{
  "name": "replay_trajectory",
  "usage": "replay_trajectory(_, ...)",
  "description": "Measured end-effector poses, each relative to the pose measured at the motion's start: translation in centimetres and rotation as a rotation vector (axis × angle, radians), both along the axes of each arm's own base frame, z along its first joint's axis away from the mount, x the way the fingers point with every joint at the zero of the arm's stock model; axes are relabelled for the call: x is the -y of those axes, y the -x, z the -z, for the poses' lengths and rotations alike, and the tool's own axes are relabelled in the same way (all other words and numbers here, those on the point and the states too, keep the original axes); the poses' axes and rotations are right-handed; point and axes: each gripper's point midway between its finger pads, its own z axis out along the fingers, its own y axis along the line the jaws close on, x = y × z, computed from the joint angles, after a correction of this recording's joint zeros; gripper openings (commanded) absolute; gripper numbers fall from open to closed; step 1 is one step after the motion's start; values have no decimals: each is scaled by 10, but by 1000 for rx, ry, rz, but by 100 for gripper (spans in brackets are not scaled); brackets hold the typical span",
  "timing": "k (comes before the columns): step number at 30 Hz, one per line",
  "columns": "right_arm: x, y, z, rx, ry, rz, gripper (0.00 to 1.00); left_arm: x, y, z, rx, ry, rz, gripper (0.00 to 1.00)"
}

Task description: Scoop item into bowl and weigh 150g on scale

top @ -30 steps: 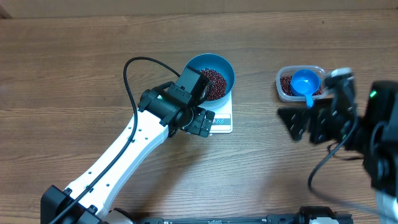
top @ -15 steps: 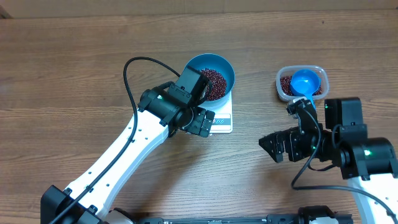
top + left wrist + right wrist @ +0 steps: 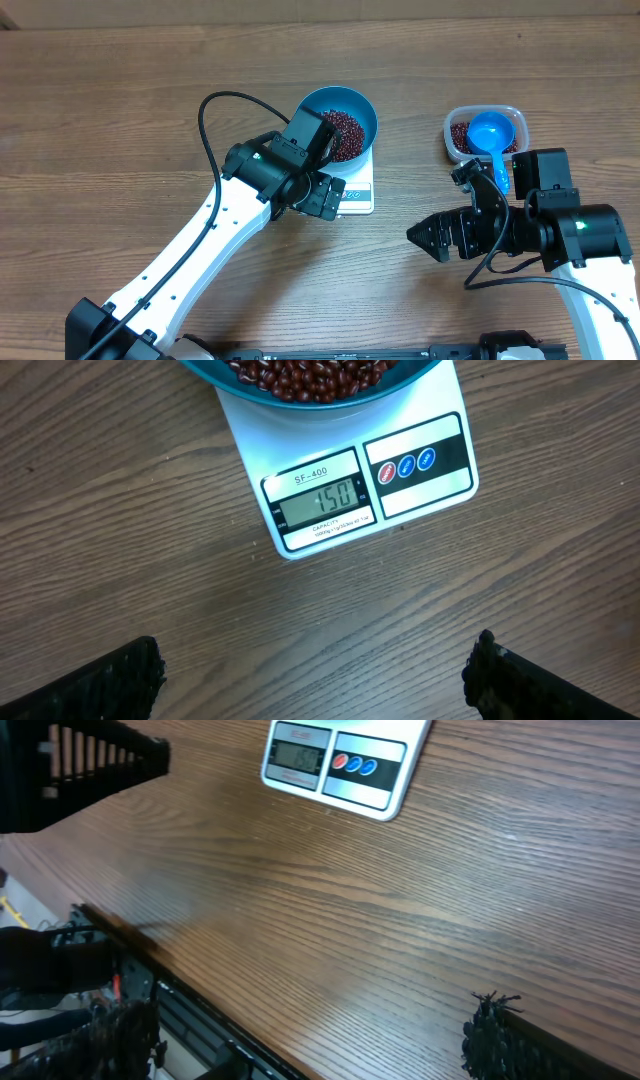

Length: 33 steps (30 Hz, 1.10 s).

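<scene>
While my right gripper [image 3: 428, 238] is swinging away from the far-right tub [image 3: 452, 138] toward the near middle, jaws wide and empty, the glossy red-brown beans [image 3: 345, 135] are sitting heaped in the smooth round blue bowl [image 3: 366, 112] on the flat white square scale [image 3: 358, 196]. Its display [image 3: 318, 500] is reading 150, so I am judging the weighing done. The small blue scoop [image 3: 490, 132] is lying in the clear tub. My left gripper [image 3: 322, 197] is hovering just near of the scale, jaws spread, holding nothing.

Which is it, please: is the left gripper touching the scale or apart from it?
Apart. In the left wrist view the open left gripper has its fingertips at the bottom edge, with bare table wood between them and the scale.
</scene>
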Motion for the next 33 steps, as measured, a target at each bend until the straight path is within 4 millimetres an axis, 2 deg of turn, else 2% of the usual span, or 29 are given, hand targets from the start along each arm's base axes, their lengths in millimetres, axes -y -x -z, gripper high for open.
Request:
replay_trajectory(10,4,3,3,-17,25,6,100,0,0,0,0,0,0,100)
replay_trajectory(20,14,-27,-1,217,140,-106,100,0,0,0,0,0,0,100)
replay_trajectory(24,16,-33,-17,359,173,-146,100,0,0,0,0,0,0,100)
replay_trajectory(30,24,-28,-66,704,228,-115,100,0,0,0,0,0,0,100)
replay_trajectory(33,33,-26,-71,840,252,-67,100,0,0,0,0,0,0,100)
